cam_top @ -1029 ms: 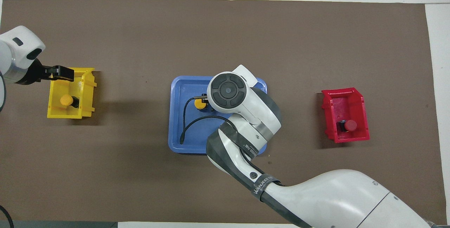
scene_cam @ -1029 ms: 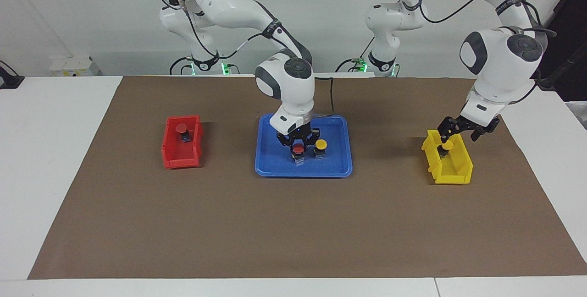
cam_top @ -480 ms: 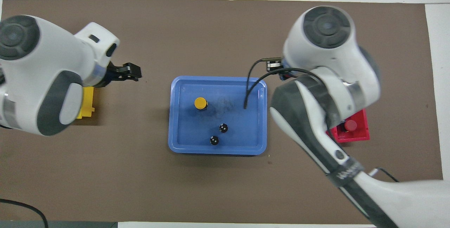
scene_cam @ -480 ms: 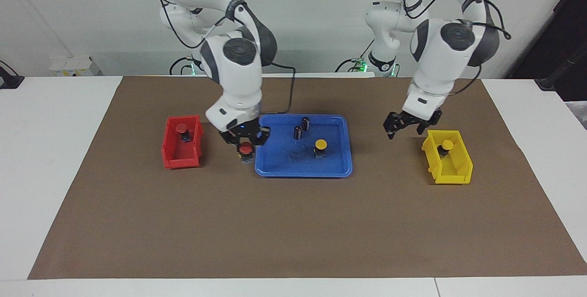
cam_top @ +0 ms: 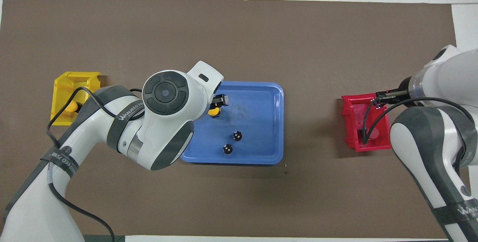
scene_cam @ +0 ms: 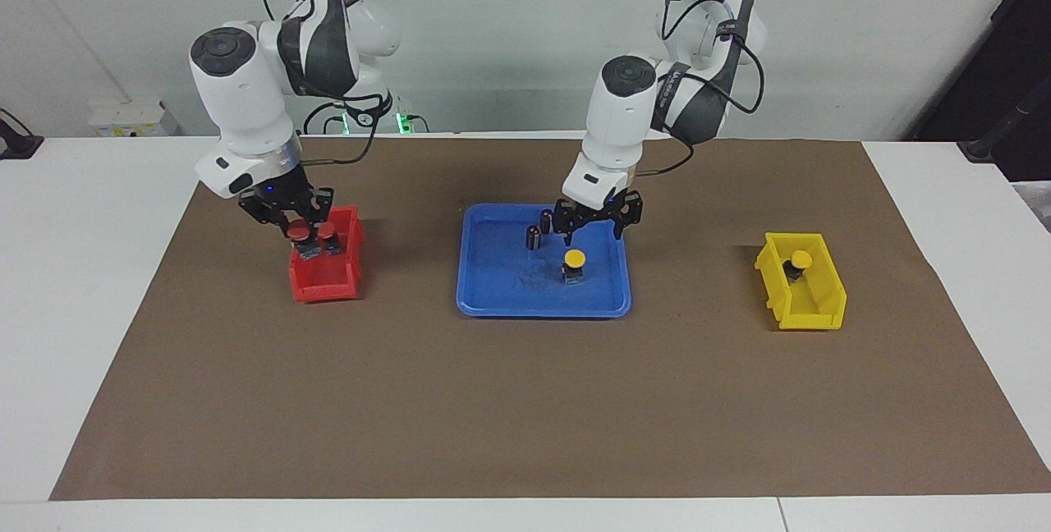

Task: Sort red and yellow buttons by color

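Note:
My right gripper (scene_cam: 297, 224) is shut on a red button (scene_cam: 300, 238) and holds it just above the red bin (scene_cam: 327, 286). A second red button (scene_cam: 328, 231) stands in that bin. My left gripper (scene_cam: 591, 228) hangs open over the blue tray (scene_cam: 493, 294), a little above a yellow button (scene_cam: 575, 259) that stands in the tray. From overhead the left arm hides part of this yellow button (cam_top: 213, 112). Another yellow button (scene_cam: 800, 259) sits in the yellow bin (scene_cam: 813, 310). In the overhead view the right gripper covers part of the red bin (cam_top: 351, 122).
Two small dark cylinders (scene_cam: 546, 220) (scene_cam: 533, 236) with silvery tops stand in the tray on the side nearer the robots, close to my left gripper. A brown mat (scene_cam: 525, 401) covers the table. The yellow bin (cam_top: 74, 81) lies at the left arm's end.
My right gripper has carried the red button from the tray's edge to above the red bin. My left gripper has swung from beside the yellow bin to over the tray's yellow button.

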Motion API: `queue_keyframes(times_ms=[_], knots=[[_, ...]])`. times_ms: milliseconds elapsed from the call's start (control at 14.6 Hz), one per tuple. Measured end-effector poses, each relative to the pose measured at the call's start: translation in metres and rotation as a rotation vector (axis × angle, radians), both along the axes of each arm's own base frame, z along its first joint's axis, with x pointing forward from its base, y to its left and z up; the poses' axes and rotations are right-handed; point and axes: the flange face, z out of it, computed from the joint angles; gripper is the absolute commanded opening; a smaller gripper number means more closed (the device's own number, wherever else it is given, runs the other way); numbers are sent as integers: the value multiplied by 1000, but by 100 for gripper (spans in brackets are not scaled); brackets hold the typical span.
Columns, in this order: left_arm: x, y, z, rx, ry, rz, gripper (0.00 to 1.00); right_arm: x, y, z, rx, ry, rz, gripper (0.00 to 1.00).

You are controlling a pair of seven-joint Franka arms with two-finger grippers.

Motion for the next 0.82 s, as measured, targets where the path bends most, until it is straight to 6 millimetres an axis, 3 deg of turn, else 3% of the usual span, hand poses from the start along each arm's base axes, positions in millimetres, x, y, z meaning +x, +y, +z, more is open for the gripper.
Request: queue_keyframes(times_ms=[137, 480, 549, 618, 686, 824], knots=[[1, -1, -13, -8, -10, 0, 100, -8, -9, -16, 8, 6, -5, 30], [-2, -7, -43, -5, -3, 2, 100, -10, -2, -35, 70, -42, -26, 30], [-3, -11, -51, -6, -2, 8, 95, -12, 0, -42, 70, -48, -20, 30], [-4, -15, -57, -5, 0, 8, 44, -15, 2, -50, 70, -51, -15, 30], [-6, -18, -61, -2, 4, 5, 2, -17, 3, -55, 70, -48, -12, 30], [-8, -20, -65, 1, 8, 6, 1, -20, 5, -62, 71, -47, -7, 30]])
